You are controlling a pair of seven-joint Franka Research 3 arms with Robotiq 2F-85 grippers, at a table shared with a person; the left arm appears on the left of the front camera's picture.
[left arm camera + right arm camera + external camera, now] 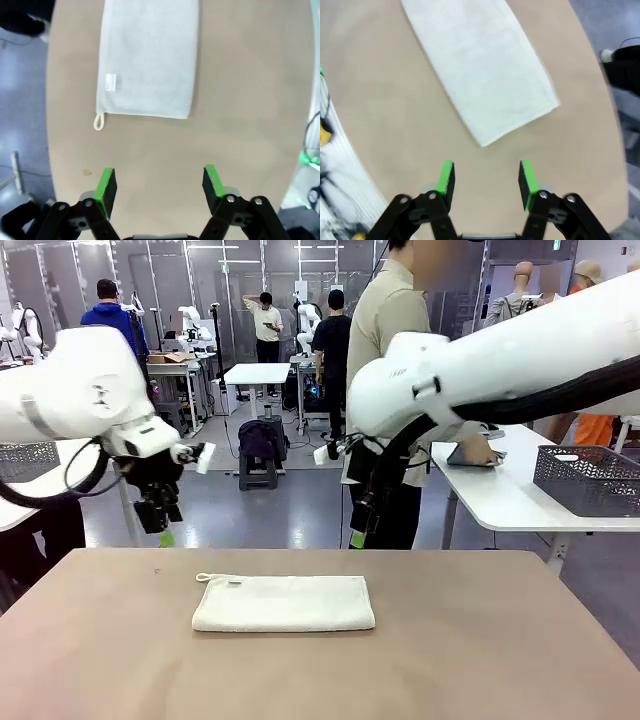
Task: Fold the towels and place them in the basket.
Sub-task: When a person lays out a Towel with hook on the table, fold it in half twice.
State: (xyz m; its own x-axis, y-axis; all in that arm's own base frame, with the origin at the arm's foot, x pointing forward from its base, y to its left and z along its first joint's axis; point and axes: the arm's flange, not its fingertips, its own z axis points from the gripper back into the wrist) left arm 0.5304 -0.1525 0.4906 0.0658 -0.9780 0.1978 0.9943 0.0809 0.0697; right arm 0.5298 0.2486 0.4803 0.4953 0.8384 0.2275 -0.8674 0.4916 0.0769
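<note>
An off-white towel [283, 603] lies folded into a long strip on the brown table [480, 660], its small corner loop at its left end. My left gripper [160, 530] hangs above the table's far left edge, back from the towel [149, 55], open with nothing between its green pads. My right gripper [358, 533] hovers above the far edge near the strip's right end, open and empty too, and the towel [480, 65] lies ahead of its fingers. A dark mesh basket [588, 480] stands on a white table at the right.
A person in a beige shirt [385, 330] stands just beyond the table's far edge, behind my right arm. Another dark basket [28, 460] sits at the far left. Bare tabletop surrounds the towel on all sides.
</note>
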